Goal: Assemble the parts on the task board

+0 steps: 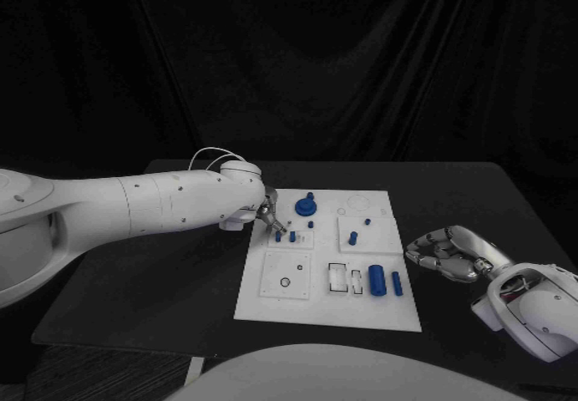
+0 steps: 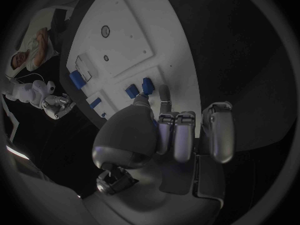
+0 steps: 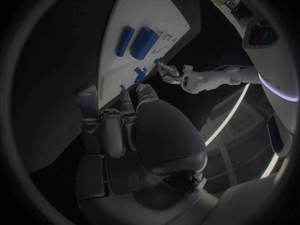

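The left hand reaches over the left edge of the task board, its fingertips down at two small blue pegs standing on a small raised rectangular plate. Whether it pinches one of them or only touches it cannot be told, since the fingers hide the contact in the head view. In the left wrist view the fingers curl in just beside those pegs.

The right hand hovers off the board's right edge, fingers curled in on nothing.

On the board a round blue knob stands near the far edge, a blue peg stands upright right of centre, and two blue cylinders lie side by side beside open rectangular slots. A ring-marked recess sits to their left.

Bare black table lies on both sides of the board.
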